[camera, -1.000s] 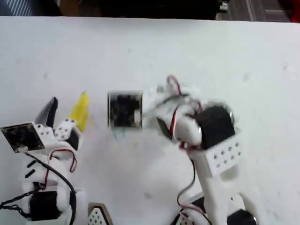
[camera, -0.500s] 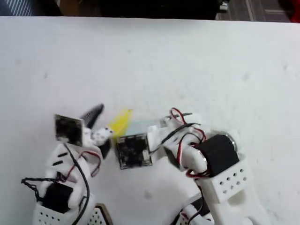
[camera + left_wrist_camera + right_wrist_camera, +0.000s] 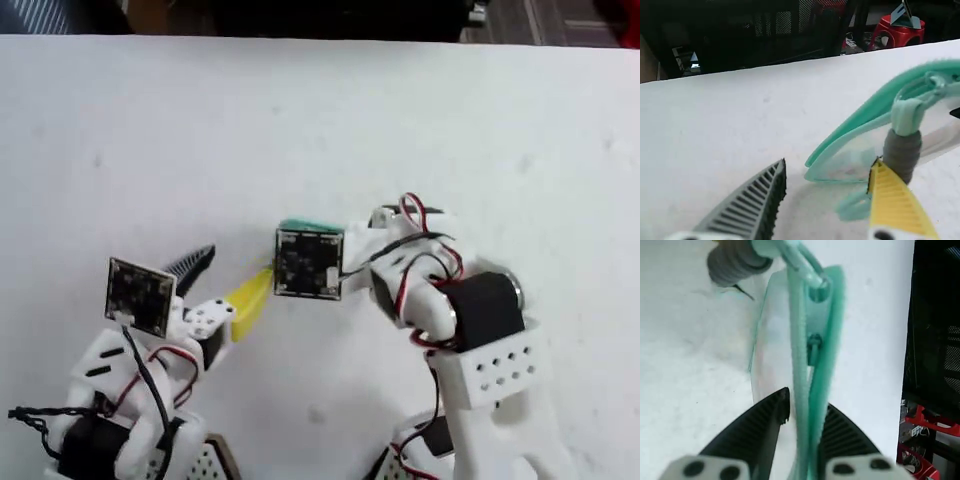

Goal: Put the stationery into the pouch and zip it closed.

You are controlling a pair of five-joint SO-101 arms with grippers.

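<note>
One step left, I'd say — zipping: right gripper (image 3: pixel 805 405) clamps the pouch (image 3: pixel 812 345); left gripper (image 3: pixel 827 172), agape, should pinch what seems the grey pull (image 3: pixel 902 152).

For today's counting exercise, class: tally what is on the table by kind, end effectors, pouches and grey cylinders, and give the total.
End effectors: 2 (left end effector, right end effector)
Pouch: 1
Grey cylinder: 1
Total: 4
</note>
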